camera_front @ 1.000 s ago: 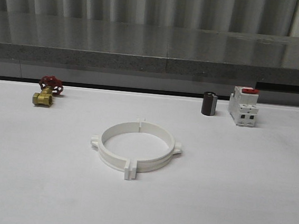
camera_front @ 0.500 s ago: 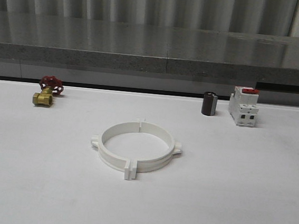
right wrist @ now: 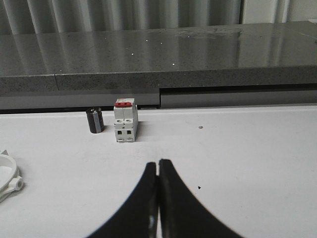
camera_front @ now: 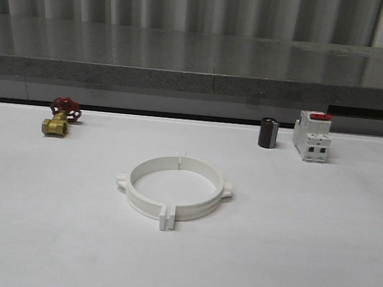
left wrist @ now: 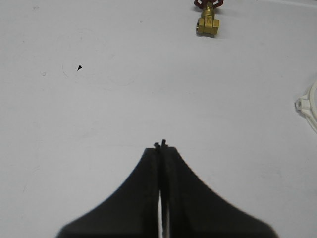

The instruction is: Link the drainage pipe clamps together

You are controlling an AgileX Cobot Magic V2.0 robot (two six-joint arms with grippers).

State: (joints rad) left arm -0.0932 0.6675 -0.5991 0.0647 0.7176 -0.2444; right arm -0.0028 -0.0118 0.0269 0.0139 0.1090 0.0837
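Note:
The two white drainage pipe clamps (camera_front: 173, 188) lie together as one ring in the middle of the table, end tabs meeting at front and back, a lug on each side. A lug of the ring (left wrist: 308, 105) shows at the edge of the left wrist view, and part of it (right wrist: 7, 176) shows in the right wrist view. My left gripper (left wrist: 160, 145) is shut with nothing in it, over bare table well away from the ring. My right gripper (right wrist: 158, 161) is also shut and empty, apart from the ring.
A brass valve with a red handle (camera_front: 60, 119) sits at the back left. A small dark cylinder (camera_front: 268, 133) and a white breaker with a red top (camera_front: 312, 135) stand at the back right. A grey ledge (camera_front: 198, 76) runs behind the white table (camera_front: 303, 249).

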